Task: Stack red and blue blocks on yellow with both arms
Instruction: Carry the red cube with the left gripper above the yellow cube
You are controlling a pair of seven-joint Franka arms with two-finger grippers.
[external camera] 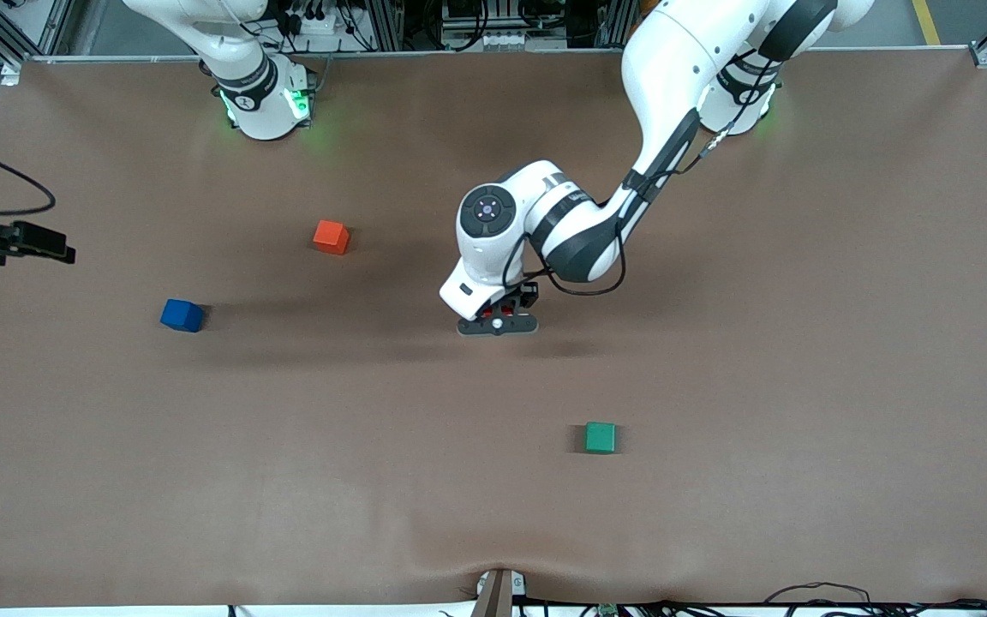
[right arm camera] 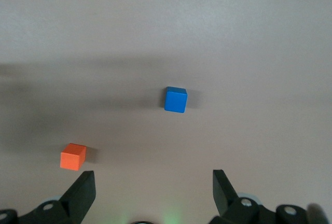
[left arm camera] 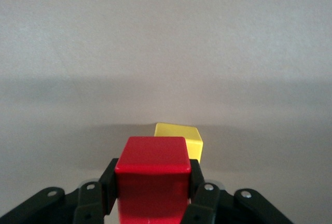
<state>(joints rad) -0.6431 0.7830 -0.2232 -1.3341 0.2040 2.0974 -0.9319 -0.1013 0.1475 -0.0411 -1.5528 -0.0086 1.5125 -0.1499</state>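
My left gripper is low over the middle of the table, shut on the red block, which its fingers clamp from both sides. The yellow cube sits on the table close by the red block, partly hidden by it; in the front view my left hand hides it. The blue block lies toward the right arm's end of the table and also shows in the right wrist view. My right gripper is open and empty, high over that end.
An orange-red cube lies farther from the front camera than the blue block, and shows in the right wrist view. A green cube lies nearer to the front camera than my left gripper. The brown table is wide.
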